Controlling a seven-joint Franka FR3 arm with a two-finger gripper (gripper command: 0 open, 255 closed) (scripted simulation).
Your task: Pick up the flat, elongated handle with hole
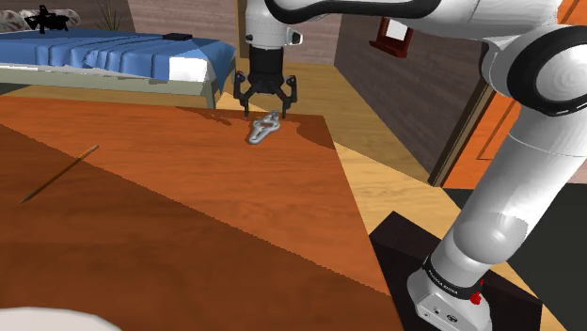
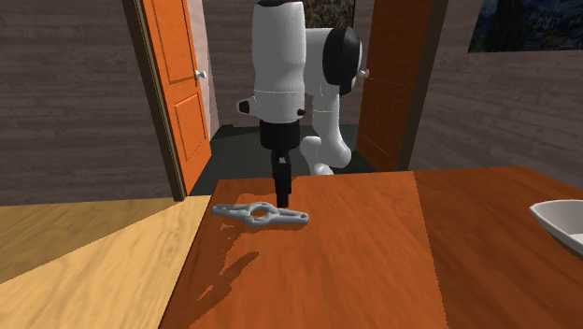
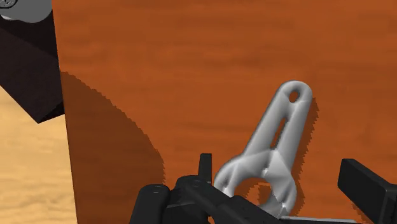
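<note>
In the wrist view the wide, ringed middle of the grey handle [image 3: 280,137] is partly covered by the body of the tool [image 3: 276,165] and cut by the frame edge. Its slotted shaft and small holed tip are seen whole. In the second exterior view the tool [image 2: 282,200] is seen edge-on, so its opening cannot be read there, and a white bowl [image 2: 559,222] is cut off at 3 o'clock. The spread is given by the shoulder view, where the fingers [image 1: 244,97] are seen wide apart with nothing clasped. A thin stick [image 1: 59,175] is also seen there, at 8 o'clock, well apart from the handle. The handle [image 1: 264,127] lies flat on the wooden surface [image 1: 188,216] near its corner, at 6 o'clock just beneath the tool, with its ringed middle between the open fingers.
</note>
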